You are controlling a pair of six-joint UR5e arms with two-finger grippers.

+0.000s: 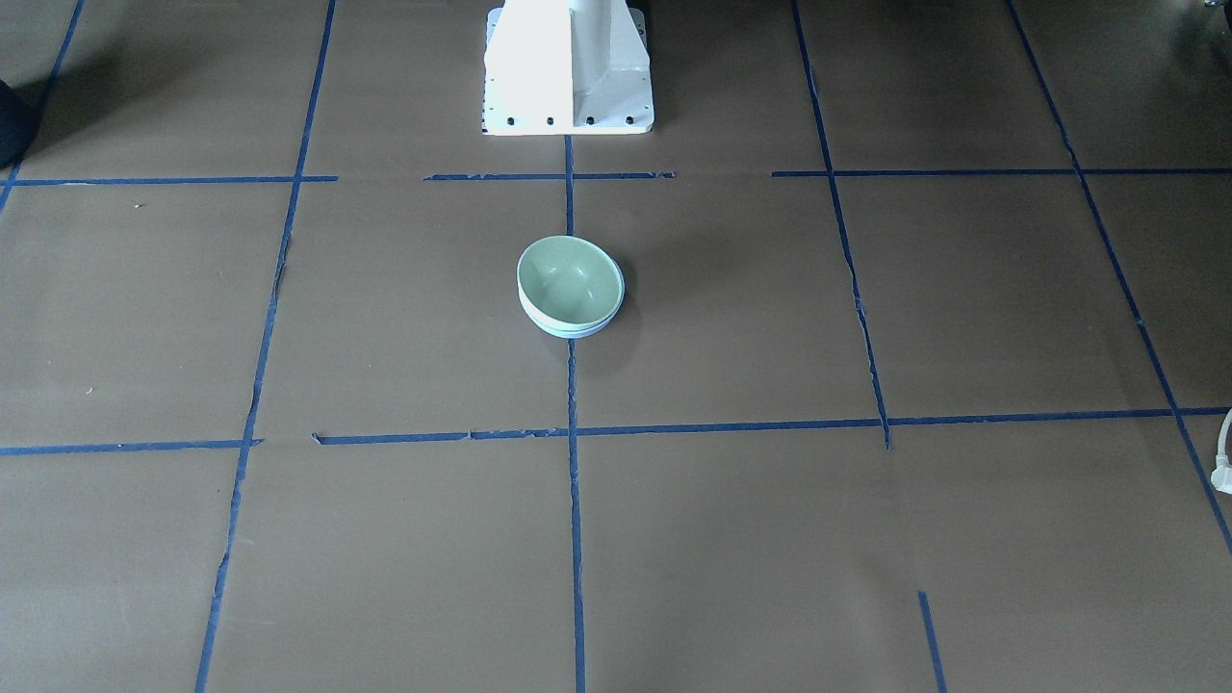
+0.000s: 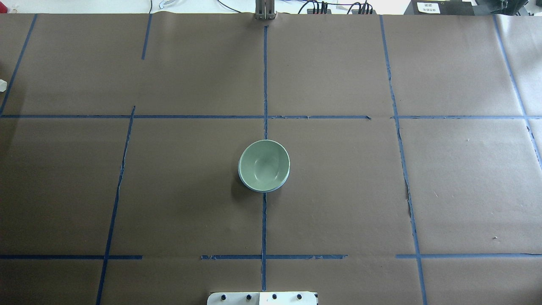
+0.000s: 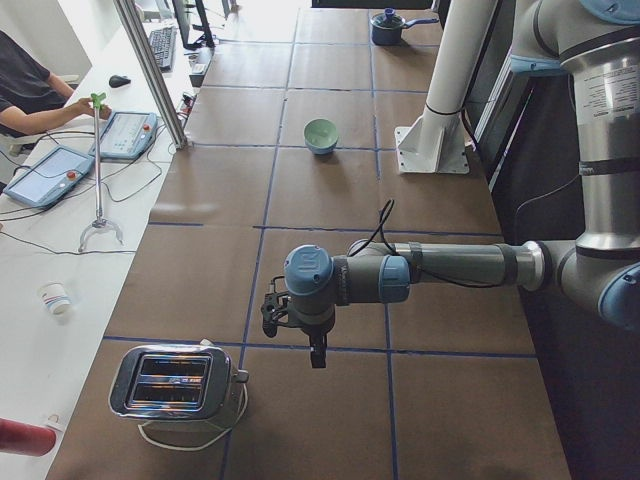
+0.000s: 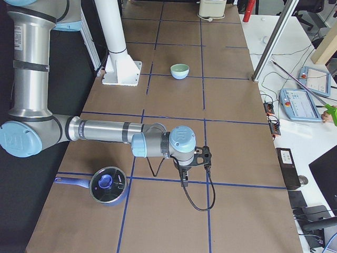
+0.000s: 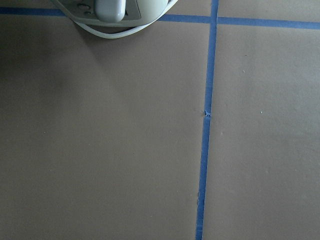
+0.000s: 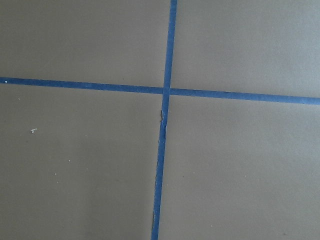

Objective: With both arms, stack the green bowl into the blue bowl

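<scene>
The green bowl (image 1: 568,281) sits nested inside the blue bowl (image 1: 577,330) at the table's middle, on the centre tape line. Only the blue bowl's rim and lower wall show. The pair also shows in the overhead view, green bowl (image 2: 263,164) over blue rim (image 2: 250,185). My left gripper (image 3: 275,312) shows only in the exterior left view, far from the bowls near the toaster. My right gripper (image 4: 207,156) shows only in the exterior right view, far from the bowls near a pot. I cannot tell whether either gripper is open or shut. Neither holds anything.
A silver toaster (image 3: 175,382) stands at the table's left end, its base also in the left wrist view (image 5: 110,12). A dark lidded pot (image 4: 107,185) stands at the right end. The white pedestal (image 1: 568,67) stands behind the bowls. An operator's desk lies beyond the far edge.
</scene>
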